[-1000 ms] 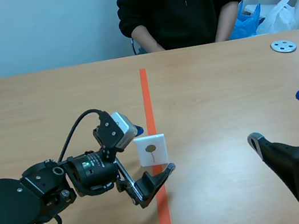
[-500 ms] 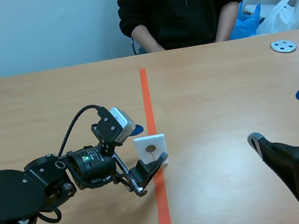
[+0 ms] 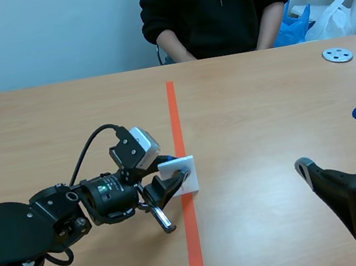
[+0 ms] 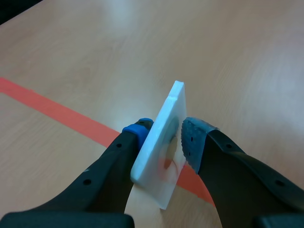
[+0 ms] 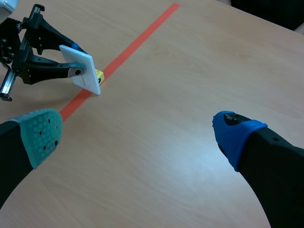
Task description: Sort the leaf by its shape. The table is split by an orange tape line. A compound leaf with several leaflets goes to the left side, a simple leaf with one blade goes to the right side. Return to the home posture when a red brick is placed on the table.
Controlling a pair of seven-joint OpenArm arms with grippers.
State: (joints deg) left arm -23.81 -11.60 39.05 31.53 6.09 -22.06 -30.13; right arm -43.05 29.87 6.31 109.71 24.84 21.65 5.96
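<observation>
Left gripper (image 3: pixel 173 174) clenched on the white card (image 3: pixel 184 166), just left of centre in the scene view, right over the orange tape line (image 3: pixel 173 106); card tilted, pinched btwn both pads. Right gripper (image 3: pixel 334 140) at lower right, fingers spread wide, nothing in it, well apart from the card. Person (image 3: pixel 210 3) at top centre. Grey disc (image 3: pixel 337 54) lies on the surface (image 3: pixel 59 126), upper right

Between the left gripper's (image 4: pixel 165 134) fingers the white card (image 4: pixel 171 107) stands nearly edge-on; its leaf (image 4: pixel 169 149) is blurred, shape unreadable.
</observation>
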